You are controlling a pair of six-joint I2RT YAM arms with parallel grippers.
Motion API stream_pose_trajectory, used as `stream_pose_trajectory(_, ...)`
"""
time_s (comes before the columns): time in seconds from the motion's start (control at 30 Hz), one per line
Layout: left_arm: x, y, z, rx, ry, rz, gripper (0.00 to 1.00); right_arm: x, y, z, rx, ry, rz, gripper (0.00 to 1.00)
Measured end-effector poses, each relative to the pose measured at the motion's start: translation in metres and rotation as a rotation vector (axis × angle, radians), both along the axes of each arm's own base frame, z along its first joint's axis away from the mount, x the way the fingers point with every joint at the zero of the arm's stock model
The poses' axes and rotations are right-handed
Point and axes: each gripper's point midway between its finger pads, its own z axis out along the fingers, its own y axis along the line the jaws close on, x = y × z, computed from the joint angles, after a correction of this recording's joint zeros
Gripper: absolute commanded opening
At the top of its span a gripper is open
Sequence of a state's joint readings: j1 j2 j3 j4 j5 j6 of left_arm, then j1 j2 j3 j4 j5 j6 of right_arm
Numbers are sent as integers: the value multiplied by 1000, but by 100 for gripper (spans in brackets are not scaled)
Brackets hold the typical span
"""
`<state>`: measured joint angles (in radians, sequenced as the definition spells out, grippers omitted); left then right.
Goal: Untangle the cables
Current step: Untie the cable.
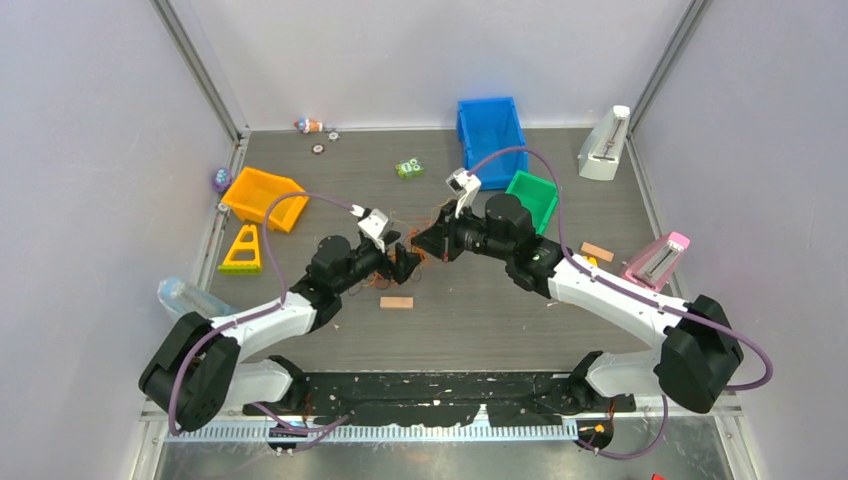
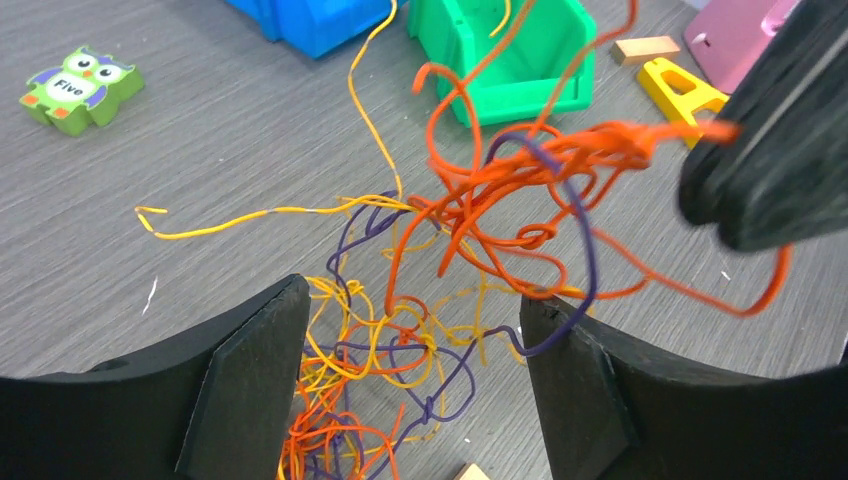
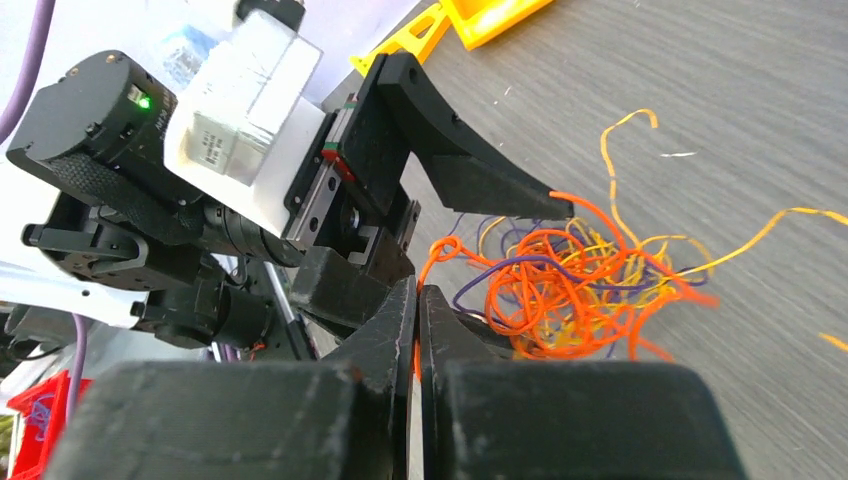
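Two jaws are standing wide on the left gripper (image 2: 415,300), straddling the cables (image 3: 565,295), while the right gripper (image 3: 418,295), just ahead, is pinching orange strands (image 2: 620,135) whose pull could be tightening the knots.

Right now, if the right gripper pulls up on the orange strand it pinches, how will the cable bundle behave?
Likely floppy: the cables trail in loose curls from the right gripper. Probably very light, being thread-thin. Orange, yellow and purple strands interloop, so the clump would likely drag along.
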<state>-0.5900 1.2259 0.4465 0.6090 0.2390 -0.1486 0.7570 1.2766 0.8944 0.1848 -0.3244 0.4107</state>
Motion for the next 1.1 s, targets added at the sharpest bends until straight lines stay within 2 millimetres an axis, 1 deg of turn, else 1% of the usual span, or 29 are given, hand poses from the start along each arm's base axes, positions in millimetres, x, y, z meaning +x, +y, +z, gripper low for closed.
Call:
stream_pose_trajectory(0.17, -6, -7, 12, -47, -72, -55, 75, -13, 11, -10, -8, 40, 48, 5)
stream_pose_trajectory(0.2, -8, -10, 15, -59, -95, -74, 74, -15, 12, -10, -8, 45, 56, 5)
stream_pose_trajectory(0.23, -10, -11, 16, -65, -113, -88, 69, -17, 13, -10, -6, 50, 62, 6)
stream_pose_trajectory(0.27, -12, -13, 18, -74, -133, -106, 63, -19, 13, -10, -5, 53, 68, 5)
stream_pose_trajectory(0.3, -14, -15, 17, -80, -145, -119, 52, -20, 14, -11, -4, 57, 71, 5)
stream_pose_trajectory(0.33, -16, -17, 15, -83, -148, -133, 40, -21, 14, -11, -6, 63, 75, 5)
stream_pose_trajectory(0.4, -16, -19, 11, -78, -148, -142, 10, -22, 13, -13, -11, 75, 78, 5)
stream_pose_trajectory(0.43, -16, -19, 9, -73, -142, -144, 0, -23, 13, -14, -16, 82, 80, 5)
stream_pose_trajectory(0.5, -15, -18, 7, -58, -139, -142, 0, -25, 12, -13, -25, 92, 81, 5)
stream_pose_trajectory(0.6, -9, -17, 8, -40, -136, -116, 0, -22, 9, -6, -40, 87, 61, 5)
stream_pose_trajectory(0.7, -4, -13, 6, -28, -125, -85, 0, -16, -1, 10, -58, 51, 3, 5)
stream_pose_trajectory(0.77, -1, -11, 3, -12, -106, -60, 0, -8, -12, 25, -66, 16, -61, 5)
stream_pose_trajectory(0.87, 10, -7, 2, 23, -67, -8, 0, 5, -36, 53, -66, -43, -179, 5)
stream_pose_trajectory(0.97, 25, -5, 11, 47, -47, 45, 0, 21, -69, 82, -56, -95, -325, 5)
stream_pose_trajectory(1.03, 32, -4, 16, 53, -38, 72, 0, 29, -90, 95, -55, -118, -415, 5)
stream_pose_trajectory(1.1, 39, 1, 15, 64, -18, 100, 0, 34, -113, 105, -58, -140, -509, 5)
